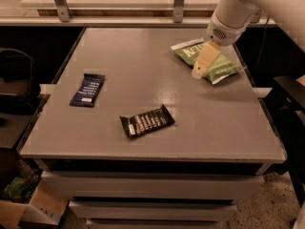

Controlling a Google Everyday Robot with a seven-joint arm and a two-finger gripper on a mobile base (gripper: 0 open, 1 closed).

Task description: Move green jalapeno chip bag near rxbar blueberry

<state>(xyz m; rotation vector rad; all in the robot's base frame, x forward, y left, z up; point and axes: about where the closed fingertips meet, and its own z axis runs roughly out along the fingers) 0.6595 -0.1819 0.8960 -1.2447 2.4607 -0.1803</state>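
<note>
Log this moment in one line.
pincer: at green jalapeno chip bag, far right | rxbar blueberry: left edge | move: not done

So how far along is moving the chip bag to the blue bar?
Nothing is done: the green jalapeno chip bag lies far right, apart from the rxbar blueberry at the left. In hand: the gripper is at the bag. Left: grasp and carry it across.
</note>
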